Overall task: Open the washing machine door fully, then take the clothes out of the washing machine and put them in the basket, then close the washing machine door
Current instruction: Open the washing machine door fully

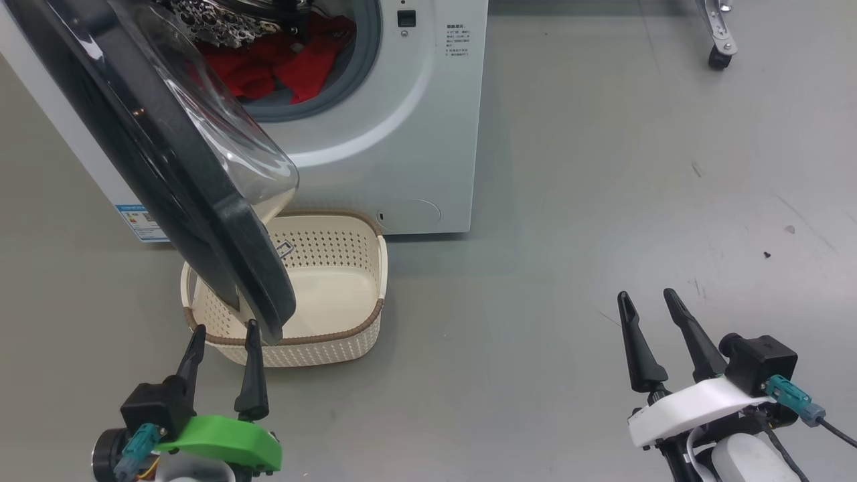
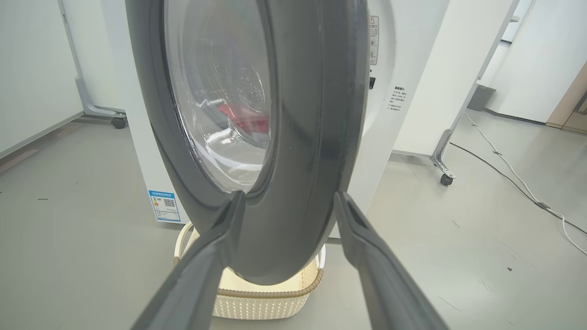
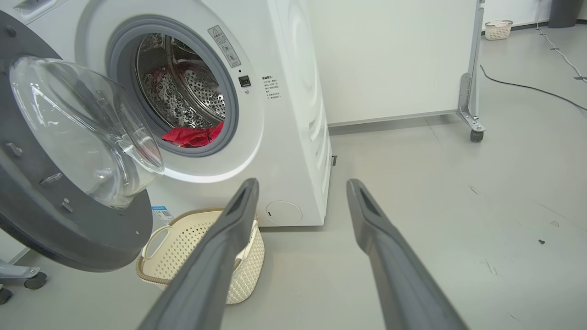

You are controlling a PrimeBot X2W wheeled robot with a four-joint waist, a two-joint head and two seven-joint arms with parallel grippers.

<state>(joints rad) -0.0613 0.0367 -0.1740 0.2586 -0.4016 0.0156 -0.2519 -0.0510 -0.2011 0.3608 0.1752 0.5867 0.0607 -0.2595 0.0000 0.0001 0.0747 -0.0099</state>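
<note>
One big white front-loading washing machine (image 1: 415,134) with a grey rubber-ringed drum mouth stands on the grey floor (image 1: 602,201), its front toward the robot. Its large round door (image 1: 167,174), a wide glossy black rim around a bulging clear glass bowl, is swung partway out from the side of the machine on the robot's left. The door stands on edge, with its thin rim turned toward the robot and the glass bowl facing back toward the drum mouth. Its lower rim hangs over the basket.

That small cream plastic basket (image 1: 348,341), with perforated sides and a brown woven-look rim, sits on the floor just before the machine's base, below the drum mouth. It is empty, and its long side runs along the machine's front, with a loop handle at each end.

Bright red fabric clothes (image 1: 281,67) lie heaped in the bottom of the machine's dimpled steel drum, one fold resting on the grey ring.

The left gripper (image 1: 225,326) is before the machine's left half, on the robot's side of the basket. Its fingers are spread wide and point at the door's lower rim, which sits between them in the left wrist view; whether they touch it cannot be told. The right gripper (image 1: 647,293) hovers over bare floor well off the machine's right corner, fingers wide apart and holding nothing.

A small blue label (image 1: 140,224) marks the machine's lower left corner.
</note>
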